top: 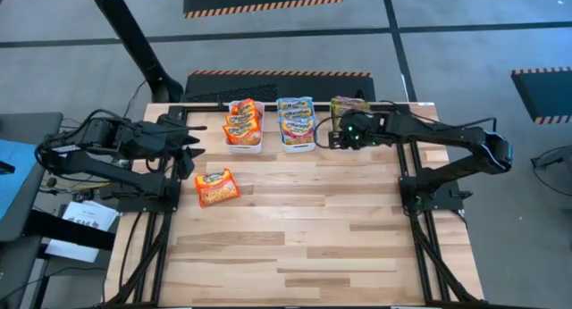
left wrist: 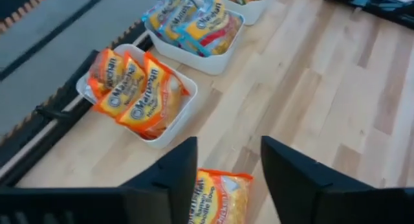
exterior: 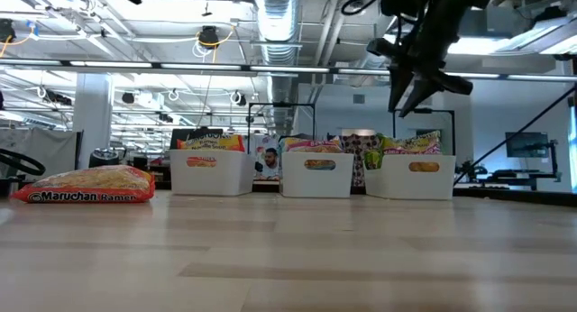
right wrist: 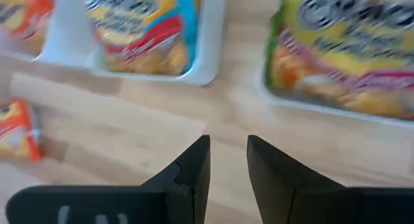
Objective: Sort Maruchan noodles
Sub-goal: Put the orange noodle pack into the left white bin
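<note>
One orange Maruchan packet (top: 217, 186) lies flat on the table's left part, also seen in the low view (exterior: 86, 184). My left gripper (top: 194, 154) hangs open just left of and above it; in its wrist view the packet (left wrist: 217, 197) shows between the open fingers (left wrist: 226, 153), untouched. The other packets stand in three white bins at the far edge: orange (top: 243, 123), blue (top: 296, 121), green-pink (top: 350, 106). My right gripper (top: 324, 137) is open and empty, raised above the table (exterior: 416, 82) at the green-pink bin's front left corner.
The three bins stand side by side along the far edge (exterior: 317, 174). My right arm (top: 420, 130) reaches over the green-pink bin and hides part of it. Bare wood lies across the table's middle and near part (top: 313, 238).
</note>
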Robot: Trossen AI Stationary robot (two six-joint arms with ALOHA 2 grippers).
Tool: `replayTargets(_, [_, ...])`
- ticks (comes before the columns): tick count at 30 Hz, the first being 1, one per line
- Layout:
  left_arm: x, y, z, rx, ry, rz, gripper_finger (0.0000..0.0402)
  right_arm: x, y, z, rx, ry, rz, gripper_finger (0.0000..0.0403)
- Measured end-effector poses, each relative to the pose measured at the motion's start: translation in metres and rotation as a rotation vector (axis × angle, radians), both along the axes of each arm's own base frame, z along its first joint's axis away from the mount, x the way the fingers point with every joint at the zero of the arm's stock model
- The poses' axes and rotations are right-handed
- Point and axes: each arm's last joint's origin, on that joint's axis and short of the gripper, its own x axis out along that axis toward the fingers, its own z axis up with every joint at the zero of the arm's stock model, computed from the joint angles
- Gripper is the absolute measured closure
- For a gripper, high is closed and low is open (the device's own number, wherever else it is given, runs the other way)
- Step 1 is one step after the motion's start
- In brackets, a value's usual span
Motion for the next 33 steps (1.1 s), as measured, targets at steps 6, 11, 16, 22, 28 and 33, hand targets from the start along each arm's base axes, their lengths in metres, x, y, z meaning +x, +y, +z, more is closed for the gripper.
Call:
replayTargets(6, [-0.003, 0.003, -0.001, 0.063, 0.021, 0.099, 0.019, 0.011, 0.02, 0.003, -0.017, -0.054, 0.054, 0.0276])
replayTargets(11, [-0.006, 0.001, -0.006, -0.017, 0.058, 0.067, 0.0185, 0.022, 0.031, 0.008, -0.044, -0.144, 0.104, 0.0276])
replayTargets(16, [-0.006, -0.002, -0.013, -0.156, 0.116, 0.062, 0.0188, 0.031, 0.039, 0.016, -0.095, -0.239, 0.175, 0.0276])
replayTargets(22, [0.002, -0.004, -0.038, -0.247, 0.178, 0.087, 0.0189, 0.037, 0.043, 0.021, -0.125, -0.301, 0.228, 0.0276])
replayTargets(28, [0.01, -0.005, -0.07, -0.297, 0.274, 0.134, 0.0189, 0.038, 0.045, 0.021, -0.087, -0.309, 0.305, 0.0276])
replayTargets(33, [0.018, -0.006, -0.096, -0.324, 0.289, 0.168, 0.0189, 0.038, 0.045, 0.021, -0.091, -0.304, 0.332, 0.0276])
